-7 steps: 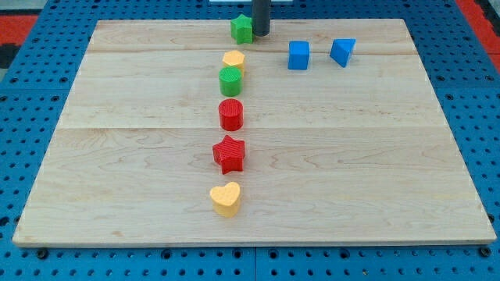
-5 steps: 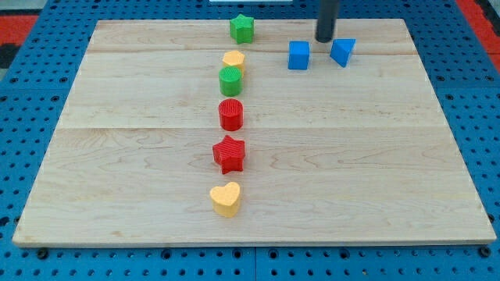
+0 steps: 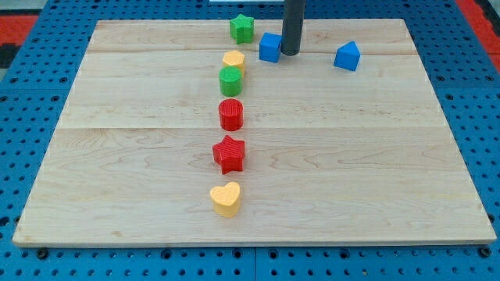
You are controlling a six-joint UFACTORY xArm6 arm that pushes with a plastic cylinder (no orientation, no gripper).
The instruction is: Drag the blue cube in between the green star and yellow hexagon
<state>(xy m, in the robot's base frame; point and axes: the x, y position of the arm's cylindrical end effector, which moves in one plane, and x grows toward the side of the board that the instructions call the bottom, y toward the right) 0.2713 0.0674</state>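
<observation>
**Camera view: blue cube close to the gap, not yet in it**

Camera view has my tip point(image 3: 290, 53) touching the blue cube point(image 3: 270, 47) on the side toward the view's right, near the view's top of the table point(image 3: 375, 156). The green star point(image 3: 242, 28) sits just beside the cube toward the view's upper left; the yellow hexagon point(image 3: 233, 59) lies near it toward the lower left.

By my judgement the job is mostly done: the cube stands at the mouth of the gap between star and hexagon but to its right, so a short push toward the view's left remains.

No hand exists on this rig, only the rod, so nothing can be said of spread or pinch.

No brand, label or writing can be read anywhere.
</observation>
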